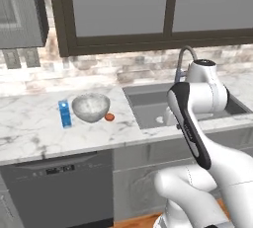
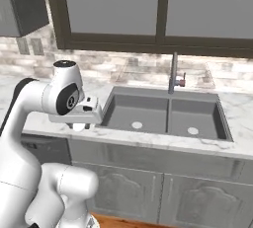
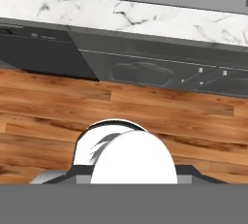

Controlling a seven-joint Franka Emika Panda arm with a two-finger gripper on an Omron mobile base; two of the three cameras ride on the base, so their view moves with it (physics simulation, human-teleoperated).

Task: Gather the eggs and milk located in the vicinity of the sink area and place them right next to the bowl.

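While my arm is folding up over the lower right of the left base frame, the white marble counter (image 1: 29, 123) is stretching across the middle, under dark-framed windows (image 1: 148, 10). At center right the sink (image 1: 148, 106) is lying recessed, basins bare. At center left the bowl (image 1: 90, 107) is sitting with the milk (image 1: 64, 113) just beside its left and one egg (image 1: 109, 117) just beside its right. My claw's jaws are holding the other egg, a white one.
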